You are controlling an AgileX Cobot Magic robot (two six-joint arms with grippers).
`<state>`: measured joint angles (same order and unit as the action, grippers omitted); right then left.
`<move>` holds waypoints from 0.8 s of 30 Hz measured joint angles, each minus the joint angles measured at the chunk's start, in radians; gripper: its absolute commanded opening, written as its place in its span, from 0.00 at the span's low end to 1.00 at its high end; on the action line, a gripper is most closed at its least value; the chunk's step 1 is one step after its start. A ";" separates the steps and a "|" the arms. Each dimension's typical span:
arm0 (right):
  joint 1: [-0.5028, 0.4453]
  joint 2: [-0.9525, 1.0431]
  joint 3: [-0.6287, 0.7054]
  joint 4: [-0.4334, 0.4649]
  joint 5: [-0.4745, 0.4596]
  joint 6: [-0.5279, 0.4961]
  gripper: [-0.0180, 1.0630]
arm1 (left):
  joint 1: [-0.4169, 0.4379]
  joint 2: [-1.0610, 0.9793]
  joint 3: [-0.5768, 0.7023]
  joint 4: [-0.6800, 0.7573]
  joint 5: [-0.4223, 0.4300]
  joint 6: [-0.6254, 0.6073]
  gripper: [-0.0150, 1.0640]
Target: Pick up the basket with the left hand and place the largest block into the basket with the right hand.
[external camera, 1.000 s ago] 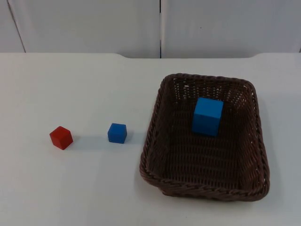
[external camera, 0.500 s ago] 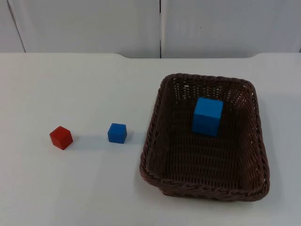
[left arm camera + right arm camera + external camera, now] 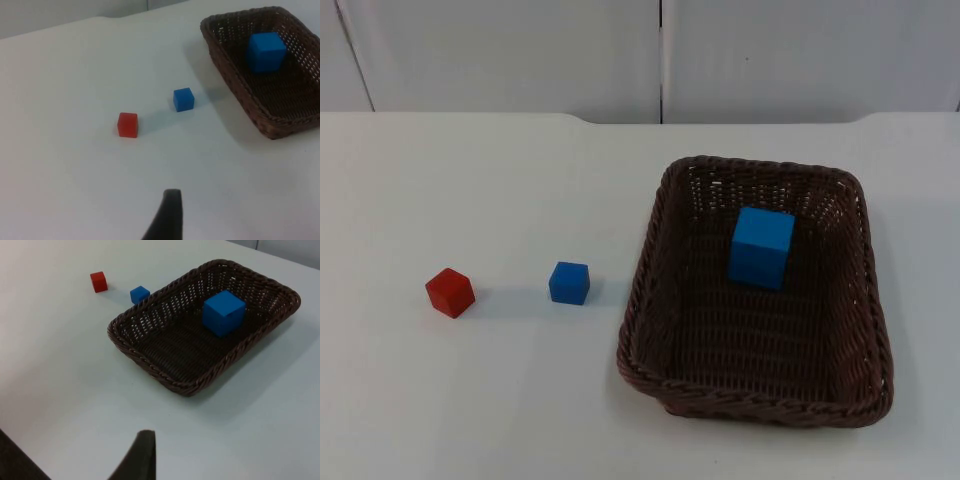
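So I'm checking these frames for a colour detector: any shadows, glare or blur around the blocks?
Top view: even light, soft shadows right of the red block and small blue block; the large blue block inside the basket is sharp, no glare. Left wrist view: faint shadows, slightly soft. Right wrist view: basket casts a mild shadow on the table; nothing blurred.

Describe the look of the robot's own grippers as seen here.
The left gripper appears as a plain matte black tip, narrow and tapering to a blunt end, with no markings. The right gripper looks alike: black, slightly curved, unmarked.
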<state>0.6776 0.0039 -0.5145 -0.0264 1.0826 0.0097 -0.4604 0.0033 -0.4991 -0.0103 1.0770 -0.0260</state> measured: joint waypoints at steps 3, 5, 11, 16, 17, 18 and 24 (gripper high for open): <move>0.000 0.000 0.000 0.000 0.000 -0.002 0.86 | 0.000 0.000 0.000 0.000 0.000 0.000 0.74; 0.000 0.000 0.000 0.000 0.000 -0.002 0.88 | 0.000 0.000 0.000 0.000 0.000 0.000 0.80; 0.000 0.000 0.000 0.000 0.000 -0.002 0.99 | 0.000 0.000 0.000 0.000 0.000 0.000 0.99; 0.000 0.000 0.000 0.000 0.000 -0.002 0.99 | 0.000 0.000 0.000 0.000 0.000 0.000 0.99; 0.000 0.000 0.000 0.000 0.000 -0.002 0.99 | 0.000 0.000 0.000 0.000 0.000 0.000 0.99; 0.000 0.000 0.000 0.000 0.000 -0.002 0.99 | 0.000 0.000 0.000 0.000 0.000 0.000 0.99; 0.000 0.000 0.000 0.000 0.000 -0.002 0.99 | 0.000 0.000 0.000 0.000 0.000 0.000 0.99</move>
<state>0.6776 0.0039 -0.5145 -0.0264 1.0826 0.0079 -0.4604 0.0033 -0.4991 -0.0103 1.0770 -0.0260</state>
